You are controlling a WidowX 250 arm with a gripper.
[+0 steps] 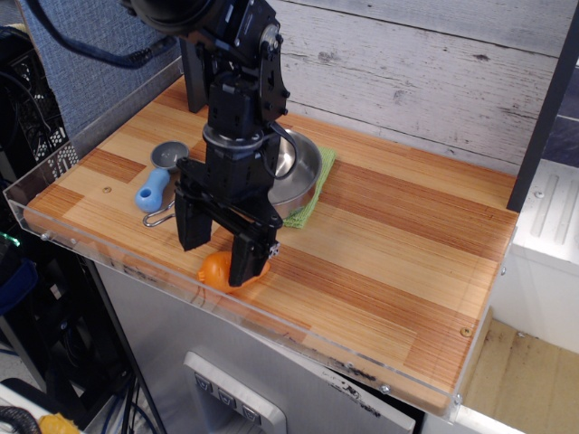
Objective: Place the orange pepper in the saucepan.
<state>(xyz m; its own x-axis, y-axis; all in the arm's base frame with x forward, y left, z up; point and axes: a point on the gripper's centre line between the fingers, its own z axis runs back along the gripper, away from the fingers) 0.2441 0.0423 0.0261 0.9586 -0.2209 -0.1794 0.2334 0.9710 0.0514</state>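
Note:
The orange pepper (217, 270) lies on the wooden table near the front edge, partly hidden by my gripper. My gripper (217, 257) is open and low over it, one finger at its left end, the other over its right part. It does not hold anything. The saucepan (303, 172) is a shiny steel pan on a green cloth behind the gripper, mostly hidden by the arm. Its wire handle (158, 218) points to the front left.
A small grey-and-blue scoop (158, 179) lies left of the pan. A clear plastic rim (136, 271) runs along the table's front and left edges. A grey plank wall stands behind. A black post (543, 117) stands at the right.

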